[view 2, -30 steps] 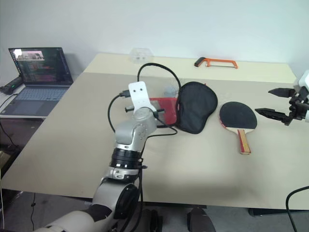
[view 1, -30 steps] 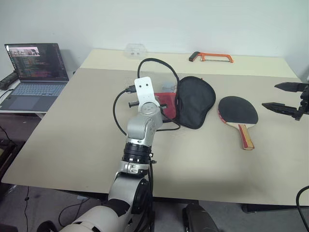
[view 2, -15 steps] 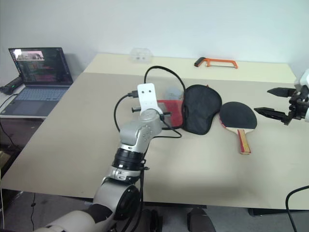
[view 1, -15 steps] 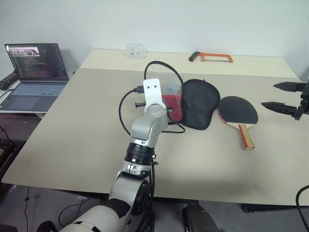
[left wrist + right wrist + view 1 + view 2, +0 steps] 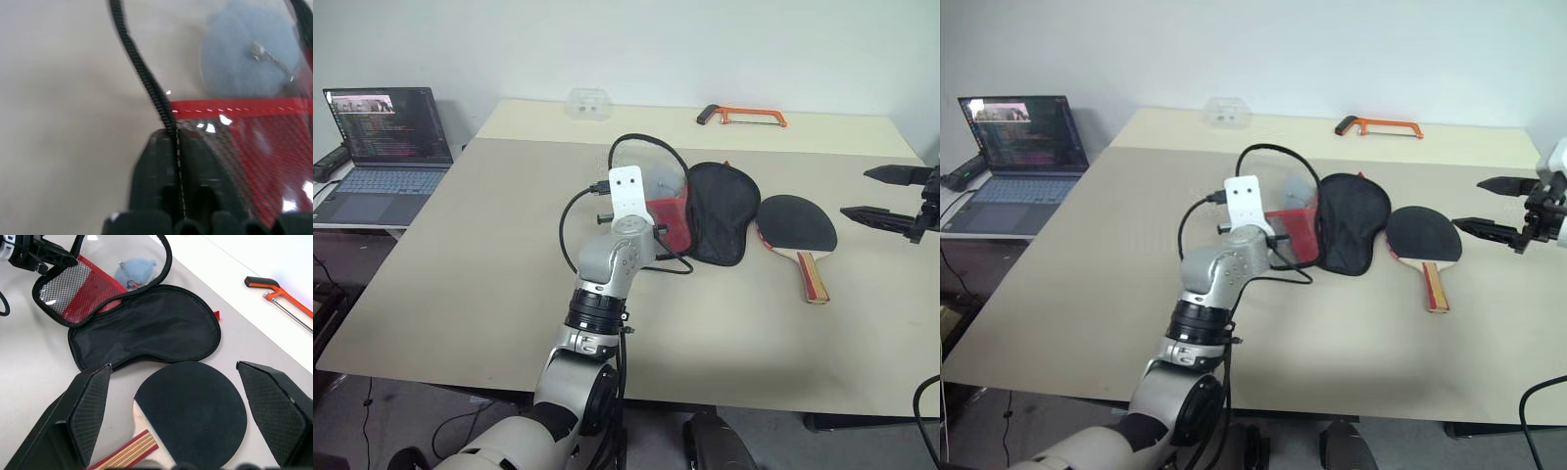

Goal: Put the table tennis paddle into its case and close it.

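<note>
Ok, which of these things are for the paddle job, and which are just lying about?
For the job:
- paddle
- case, lying open
- left gripper, on the case's zipper rim
- right gripper, open

Lying about:
- hacksaw
- laptop
- clear box
- grey-blue lump in the case

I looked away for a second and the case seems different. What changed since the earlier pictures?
The left gripper, pinching the zipper rim of the case, has swung that mesh and red flap rightward toward the paddle, so the open case now looks narrower. The table tennis paddle lies where it was, outside the case. The right gripper hangs open in the same place, and the hacksaw and laptop have not moved.
</note>
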You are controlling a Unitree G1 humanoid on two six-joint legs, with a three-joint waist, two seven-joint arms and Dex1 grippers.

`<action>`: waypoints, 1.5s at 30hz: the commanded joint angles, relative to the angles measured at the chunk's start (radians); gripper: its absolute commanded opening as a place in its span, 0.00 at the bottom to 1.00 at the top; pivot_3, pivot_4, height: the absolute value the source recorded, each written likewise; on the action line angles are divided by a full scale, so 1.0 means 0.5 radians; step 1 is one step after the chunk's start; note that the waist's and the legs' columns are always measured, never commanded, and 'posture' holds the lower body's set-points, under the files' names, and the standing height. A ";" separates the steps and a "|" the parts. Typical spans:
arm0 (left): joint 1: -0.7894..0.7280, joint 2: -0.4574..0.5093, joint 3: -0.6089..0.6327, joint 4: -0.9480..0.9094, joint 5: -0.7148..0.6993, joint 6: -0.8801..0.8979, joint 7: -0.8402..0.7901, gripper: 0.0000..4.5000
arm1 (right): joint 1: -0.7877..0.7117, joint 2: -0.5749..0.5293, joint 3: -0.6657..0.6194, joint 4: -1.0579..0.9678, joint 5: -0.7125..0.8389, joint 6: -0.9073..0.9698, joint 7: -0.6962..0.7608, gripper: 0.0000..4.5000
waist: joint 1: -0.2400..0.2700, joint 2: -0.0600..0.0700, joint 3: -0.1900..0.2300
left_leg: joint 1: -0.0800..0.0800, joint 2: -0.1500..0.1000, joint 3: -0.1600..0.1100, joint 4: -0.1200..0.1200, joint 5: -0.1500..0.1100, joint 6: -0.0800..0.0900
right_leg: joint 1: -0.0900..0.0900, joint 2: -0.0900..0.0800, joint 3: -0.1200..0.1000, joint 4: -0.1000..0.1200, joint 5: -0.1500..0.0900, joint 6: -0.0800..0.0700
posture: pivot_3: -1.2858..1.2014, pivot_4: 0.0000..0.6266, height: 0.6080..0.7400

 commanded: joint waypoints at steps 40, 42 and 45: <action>-0.038 1.525 -0.500 -0.363 0.205 -0.418 -2.613 1.00 | 0.297 1.012 -0.330 -0.745 -0.143 1.811 -1.919 1.00 | 0.000 0.004 -0.002 | -0.009 0.008 -0.001 -0.001 -0.002 0.006 | -0.008 0.001 -0.004 0.001 0.000 -0.001 | 0.52 0.24 1.00; -0.029 1.517 -0.491 -0.371 0.216 -0.417 -2.624 1.00 | 0.288 1.049 -0.322 -0.693 -0.158 1.772 -1.963 1.00 | -0.004 0.004 -0.002 | -0.009 0.008 -0.001 -0.001 -0.002 0.006 | -0.008 0.002 -0.004 0.001 0.000 -0.001 | 0.52 0.24 1.00; -0.011 1.522 -0.475 -0.384 0.232 -0.412 -2.635 1.00 | 0.298 1.103 -0.307 -0.659 -0.164 1.734 -1.993 0.96 | -0.011 -0.002 -0.006 | -0.009 0.008 -0.001 0.000 -0.003 0.006 | -0.008 0.002 -0.004 0.001 0.000 -0.001 | 0.52 0.24 1.00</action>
